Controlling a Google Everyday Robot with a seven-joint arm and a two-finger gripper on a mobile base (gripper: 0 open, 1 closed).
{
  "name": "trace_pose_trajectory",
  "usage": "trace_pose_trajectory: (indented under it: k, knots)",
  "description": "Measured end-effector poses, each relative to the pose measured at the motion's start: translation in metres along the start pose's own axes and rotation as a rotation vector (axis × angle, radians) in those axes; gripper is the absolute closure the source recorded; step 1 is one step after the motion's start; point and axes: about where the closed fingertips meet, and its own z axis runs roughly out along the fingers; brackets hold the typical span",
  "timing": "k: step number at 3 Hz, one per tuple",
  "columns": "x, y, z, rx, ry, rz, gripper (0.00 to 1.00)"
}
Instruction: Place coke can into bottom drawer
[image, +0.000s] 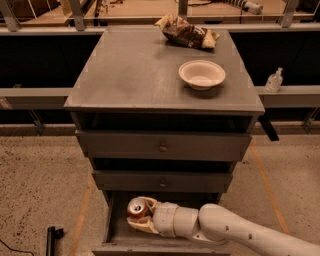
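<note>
The coke can (136, 207), red with a silver top, is upright in my gripper (141, 216). The gripper is shut on it and holds it inside the open bottom drawer (114, 235), at the drawer's left half, low over its grey floor. My white arm (235, 231) reaches in from the lower right across the drawer's front. Whether the can touches the drawer floor is hidden by the gripper.
Two shallower knobbed drawers (163, 146) sit above, slightly pulled out. On the cabinet top (125, 70) stand a white bowl (201, 74) and a brown chip bag (187, 34). A clear bottle (273, 80) stands on the ledge at the right. A dark object (51, 237) lies on the floor at the left.
</note>
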Motion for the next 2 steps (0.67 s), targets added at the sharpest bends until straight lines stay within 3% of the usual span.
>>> trace_pose_trajectory:
  k: [1, 2]
  knots:
    - [0.031, -0.005, 0.004, 0.044, 0.030, 0.029, 1.00]
    - [0.090, -0.015, 0.016, 0.042, 0.074, 0.016, 1.00]
